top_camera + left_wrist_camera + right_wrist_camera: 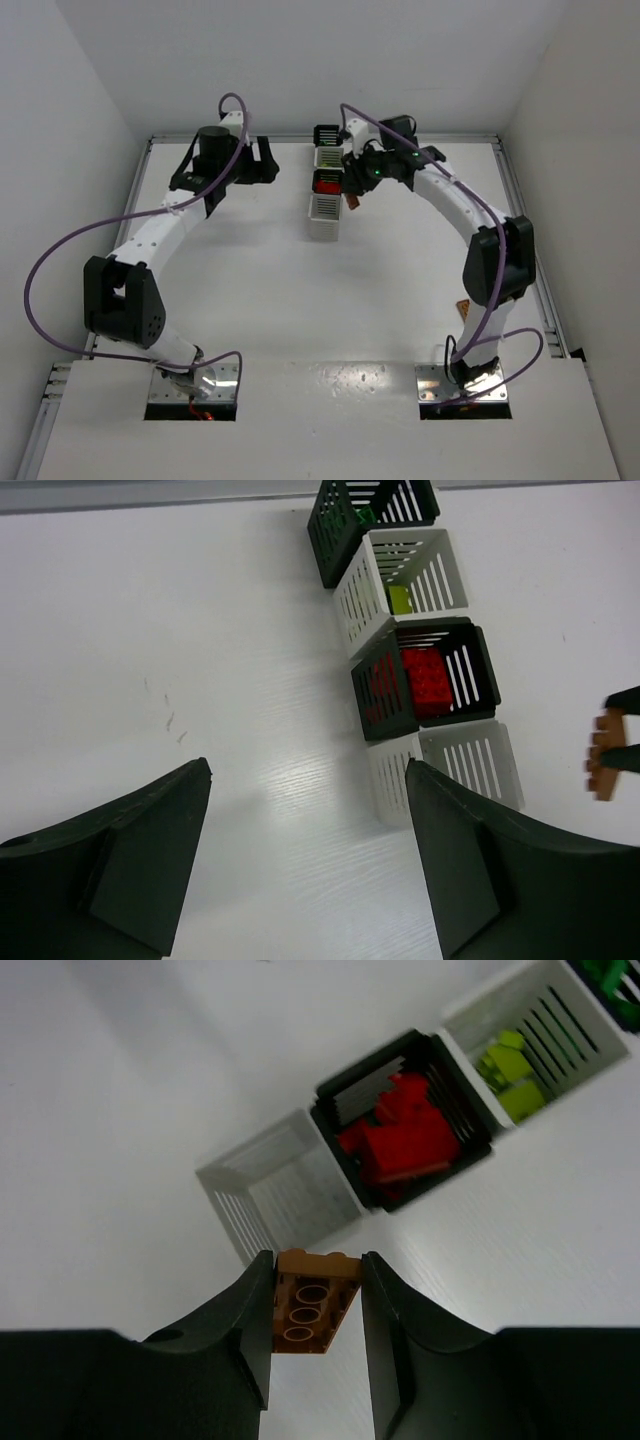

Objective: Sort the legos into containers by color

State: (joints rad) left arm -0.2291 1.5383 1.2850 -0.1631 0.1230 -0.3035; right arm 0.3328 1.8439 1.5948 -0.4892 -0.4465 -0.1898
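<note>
Orange brick sits clamped between the fingers of our right hand, underside tubes facing the wrist camera, studs facing away. The hand is closed on it and held up off the table.

Just ahead of those fingertips, slightly left: a white bin, the near end of the row. The brick is beside that bin, not over it.

Ahead and to the right, touching the white bin: a black bin holding red bricks.

Further along the same line: a second white bin with yellow-green bricks.

Last in the row, farthest from the hand: another black bin with green bricks inside.

All four bins sit wall to wall in one line.

Our left hand is spread wide over the table. The row of bins runs ahead of it and to its right, and the near white bin lies just beyond its right fingertip in the wrist view. From there we also see the orange brick far off to the right.

One more orange piece lies on the table well behind our right hand, near that arm's elbow.
</note>
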